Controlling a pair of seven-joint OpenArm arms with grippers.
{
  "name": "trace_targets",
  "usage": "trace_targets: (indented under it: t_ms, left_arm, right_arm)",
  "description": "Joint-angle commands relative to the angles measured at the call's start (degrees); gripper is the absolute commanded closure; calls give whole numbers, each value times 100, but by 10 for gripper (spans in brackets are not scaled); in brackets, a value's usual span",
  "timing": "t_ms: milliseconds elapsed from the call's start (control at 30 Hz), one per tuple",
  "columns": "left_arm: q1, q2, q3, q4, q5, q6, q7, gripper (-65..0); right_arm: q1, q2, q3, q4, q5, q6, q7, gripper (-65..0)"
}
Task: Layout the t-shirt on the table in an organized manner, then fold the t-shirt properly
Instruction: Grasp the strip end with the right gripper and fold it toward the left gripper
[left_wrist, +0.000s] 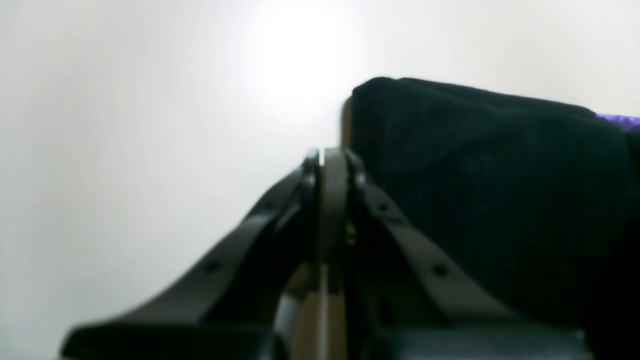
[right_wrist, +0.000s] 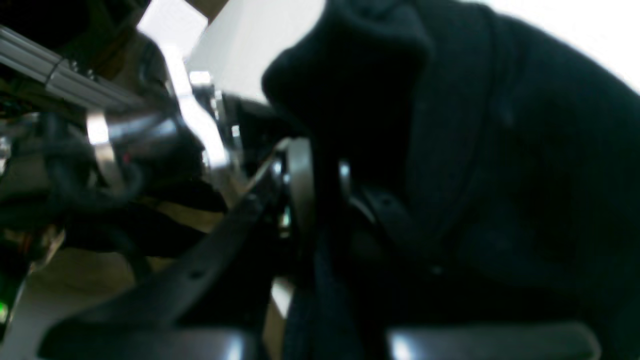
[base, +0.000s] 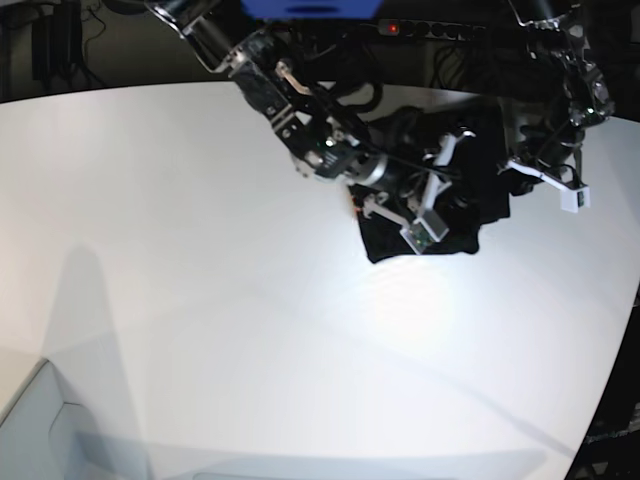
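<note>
1. Two grippers are at work on one bunched garment. The right gripper is clenched on a fold of the black t-shirt; in its wrist view the cloth passes between the jaws and rises as a dark hump above them.
2. The left gripper has its jaws pressed together. In its wrist view nothing is between the tips; the shirt stands just beside them, on the right, so I judge that it grasps nothing.
3. In the base view the shirt is a crumpled heap at the far right part of the white table, under and between the two arms. A small purple print shows at one fold in the left wrist view.
4. The step in hand, as I judge it, is still the laying out: the shirt is not flat and no sleeve or hem can be told apart.
5. To do it well, the left gripper should open and take a separate edge of the cloth, not the same lump. Then both arms should pull apart slowly, low over the table, and bring the shirt toward the near, free part of the surface.
6. The risk is to pinch several layers together, which keeps the heap twisted.
</note>
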Motion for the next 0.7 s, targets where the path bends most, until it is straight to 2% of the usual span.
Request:
trace_targets:
  t_ms: [0, 167, 467, 667]
  left_arm:
    - [71, -19, 4, -25, 298, 88, 401, -21]
    - [71, -45, -5, -25, 298, 88, 401, -21]
    - [71, -81, 4, -25, 298, 79, 401, -21]
    - [53, -318, 22, 89, 263, 70, 401, -21]
  right_arm:
    - [136, -139, -77, 30, 101, 64, 137, 0]
    - [453, -173, -235, -321, 101, 64, 313, 0]
    - [461, -173, -244, -409, 101, 64, 550, 0]
    - [461, -173, -270, -400, 101, 64, 550, 0]
